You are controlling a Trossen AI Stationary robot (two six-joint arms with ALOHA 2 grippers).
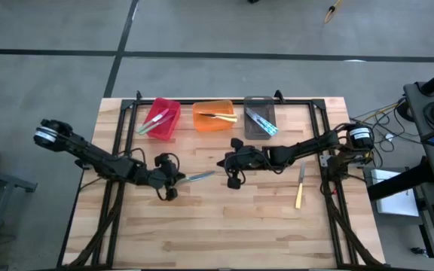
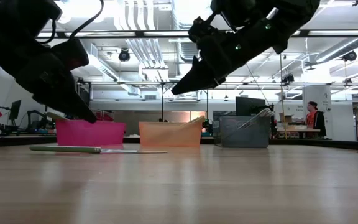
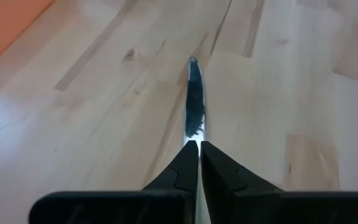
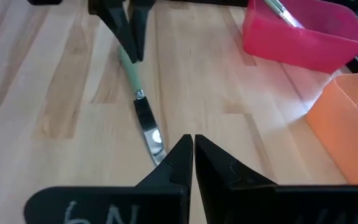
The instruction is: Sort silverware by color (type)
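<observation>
**Left gripper hovers over a green-handled knife at mid-table**

A slatted wooden table (image 1: 224, 226) stands on a grey floor, with three bins lined up along its far edge: a red bin (image 1: 161, 118) holding green-handled pieces, an orange bin (image 1: 215, 117) with a yellow-handled one, and a grey bin (image 1: 260, 119) with blue-handled ones. That grouping suggests each handle colour has its own bin.

The left gripper (image 1: 178, 181) is low at mid-table, its fingers pressed together above the handle end of a green-handled knife (image 4: 140, 102), whose blade lies flat on the wood and points toward the right arm. Judging by colour, this knife belongs in the red bin, so the gripper looks about to open and grasp it.

The right gripper (image 1: 226, 160) hangs nearby above the table, jaws fully closed and holding nothing, apparently waiting. A yellow-handled utensil (image 1: 300, 188) lies well apart near the right edge, unsorted as yet and probably meant for the orange bin.
</observation>
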